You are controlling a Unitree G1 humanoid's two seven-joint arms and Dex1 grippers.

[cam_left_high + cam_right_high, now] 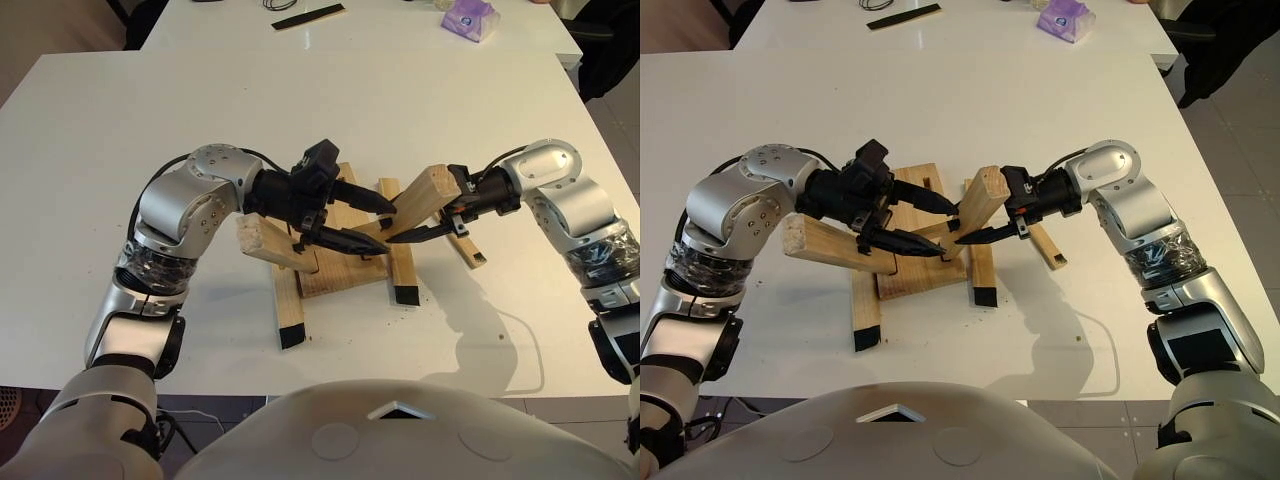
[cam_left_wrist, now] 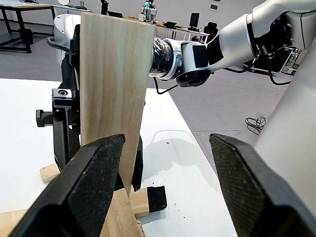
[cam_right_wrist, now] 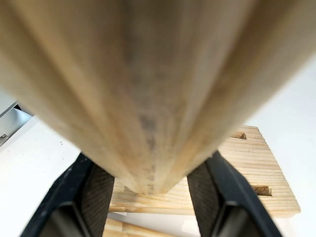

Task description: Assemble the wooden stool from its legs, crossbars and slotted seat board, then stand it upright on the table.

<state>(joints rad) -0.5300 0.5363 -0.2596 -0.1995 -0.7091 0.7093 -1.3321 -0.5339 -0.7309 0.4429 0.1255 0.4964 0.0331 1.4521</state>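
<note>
The slotted seat board (image 1: pixel 335 272) lies flat at the table's middle. My right gripper (image 3: pixel 150 190) is shut on a wooden leg (image 1: pixel 428 192) and holds it tilted over the board's right side. My left gripper (image 1: pixel 388 228) is open, its fingers (image 2: pixel 96 187) either side of that leg's lower part, one close to the wood and the other well apart. Another wooden piece (image 1: pixel 262 243) stands up from the board's left side. Black-tipped legs lie by the board at the front left (image 1: pixel 288 312), at the right (image 1: pixel 402 268) and further right (image 1: pixel 470 250).
The white table (image 1: pixel 150 120) has wide free room to the left, behind and in front of the parts. The shadow of my right arm falls near the front right edge. A second table behind carries a black strip (image 1: pixel 308 17) and a purple packet (image 1: pixel 470 18).
</note>
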